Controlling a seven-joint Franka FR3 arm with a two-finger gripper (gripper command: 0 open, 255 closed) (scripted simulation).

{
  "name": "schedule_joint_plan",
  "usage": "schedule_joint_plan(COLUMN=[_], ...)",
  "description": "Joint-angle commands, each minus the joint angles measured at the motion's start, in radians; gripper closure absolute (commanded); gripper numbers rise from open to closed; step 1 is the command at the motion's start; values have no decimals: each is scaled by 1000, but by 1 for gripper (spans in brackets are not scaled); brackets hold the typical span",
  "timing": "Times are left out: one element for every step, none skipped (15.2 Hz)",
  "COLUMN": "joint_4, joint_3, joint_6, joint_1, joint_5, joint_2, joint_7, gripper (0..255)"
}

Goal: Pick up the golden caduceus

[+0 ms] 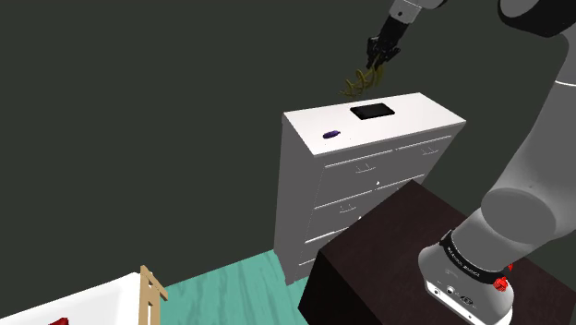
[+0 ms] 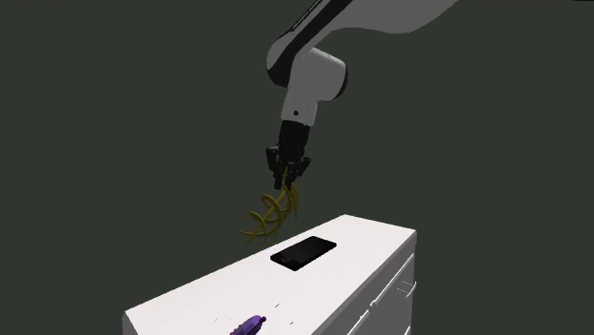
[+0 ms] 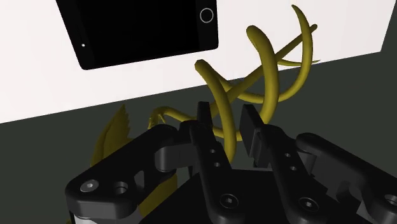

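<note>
Plainly pinches the golden caduceus with the black gripper, both fingers pressed against the thin staff amid its twisting coils. Holds it up in the air, tilted, touching nothing but the fingers. Hangs it over one long edge of the white dresser top, partly past that edge, with dark wall behind. Below, flat on the dresser top and near that same edge: a black phone, screen up. Well apart from the phone, towards a corner on the opposite edge: a small purple object, too small to name. Beside the dresser, down on the floor: a teal patch.
</note>
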Motion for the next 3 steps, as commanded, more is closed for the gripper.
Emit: schedule_joint_plan(joint_4=[16,18,18], joint_3=[-2,-2,-2], joint_6=[-22,-24,-24], joint_1=[-1,-1,-1], joint_5=[-5,-5,-5], joint_2=[-7,-8,-8], joint_7=[6,7,7], gripper=[255,255,255])
